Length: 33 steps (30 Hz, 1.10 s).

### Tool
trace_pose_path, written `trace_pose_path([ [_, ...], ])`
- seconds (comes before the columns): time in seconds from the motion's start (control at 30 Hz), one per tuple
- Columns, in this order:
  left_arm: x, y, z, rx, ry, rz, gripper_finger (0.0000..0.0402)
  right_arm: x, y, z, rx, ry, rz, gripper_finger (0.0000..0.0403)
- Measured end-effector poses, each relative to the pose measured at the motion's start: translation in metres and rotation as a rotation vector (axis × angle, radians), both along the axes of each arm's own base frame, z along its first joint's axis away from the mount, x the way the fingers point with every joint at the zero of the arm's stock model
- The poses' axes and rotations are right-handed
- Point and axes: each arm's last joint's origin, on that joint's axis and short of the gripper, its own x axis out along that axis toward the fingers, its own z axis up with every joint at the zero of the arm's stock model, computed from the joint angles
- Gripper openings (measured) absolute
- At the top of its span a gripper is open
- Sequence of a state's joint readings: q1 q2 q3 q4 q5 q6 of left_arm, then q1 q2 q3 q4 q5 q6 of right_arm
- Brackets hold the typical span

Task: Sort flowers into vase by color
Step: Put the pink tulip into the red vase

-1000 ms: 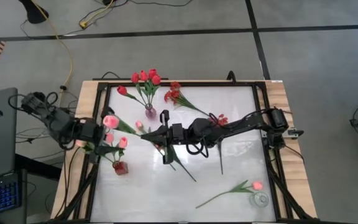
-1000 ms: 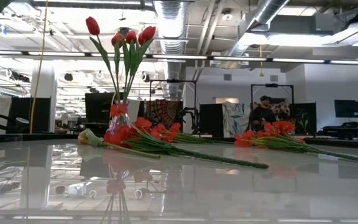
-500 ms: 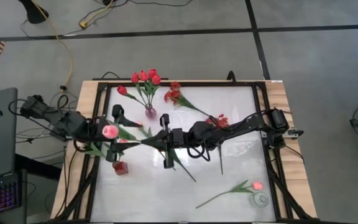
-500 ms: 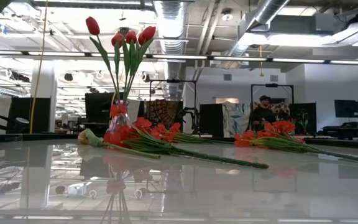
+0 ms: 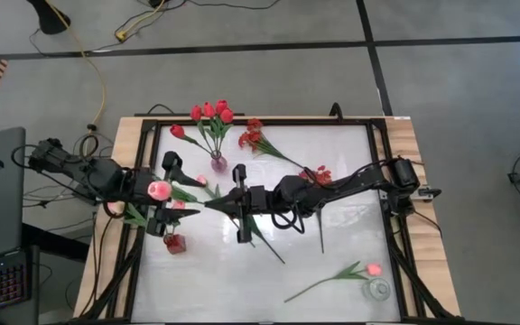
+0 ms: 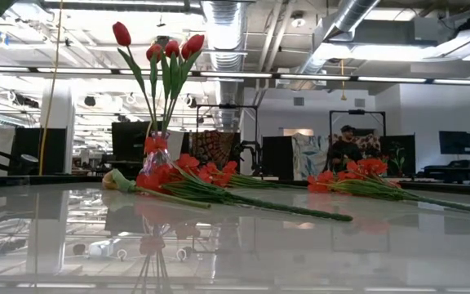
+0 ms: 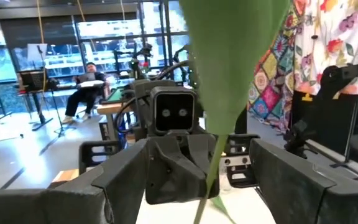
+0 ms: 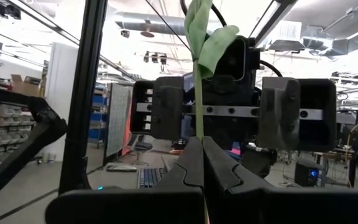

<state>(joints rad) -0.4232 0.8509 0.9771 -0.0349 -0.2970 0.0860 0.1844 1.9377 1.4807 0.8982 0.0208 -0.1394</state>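
While the right gripper (image 5: 213,204) pinches a pink tulip (image 5: 159,190) stem, the left gripper (image 5: 168,195) gapes around it

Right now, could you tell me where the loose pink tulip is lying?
In the high view, the pink tulip lies at the table's near right corner, beside the empty glass vase.
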Motion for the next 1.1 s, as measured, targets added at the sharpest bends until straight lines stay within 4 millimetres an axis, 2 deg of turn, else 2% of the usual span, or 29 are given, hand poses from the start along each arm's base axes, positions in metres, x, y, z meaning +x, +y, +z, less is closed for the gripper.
trace_pose_path([
  [0.13, 0.0001, -0.0003, -0.0001, 0.001, 0.001, -0.006, 0.0263, 0.0001, -0.0004, 0.0000, 0.000, 0.000, -0.001, 0.0018],
  [0.23, -0.0001, -0.0006, -0.0001, 0.001, 0.001, -0.019, 0.0247, 0.0001, -0.0004, 0.0000, 0.001, 0.000, -0.002, 0.0018],
  [0.73, -0.0001, -0.0007, -0.0002, 0.009, 0.001, -0.022, 0.0091, 0.0001, -0.0009, 0.0001, 0.018, 0.002, -0.002, 0.0018],
  [1.0, 0.0000, -0.0007, -0.0003, 0.010, 0.001, -0.022, 0.0013, 0.0002, -0.0014, 0.0000, 0.027, 0.005, 0.002, 0.0044],
  [1.1, -0.0001, -0.0007, -0.0002, 0.011, 0.000, -0.022, 0.0004, 0.0002, -0.0014, 0.0000, 0.027, 0.006, 0.002, 0.0048],
])
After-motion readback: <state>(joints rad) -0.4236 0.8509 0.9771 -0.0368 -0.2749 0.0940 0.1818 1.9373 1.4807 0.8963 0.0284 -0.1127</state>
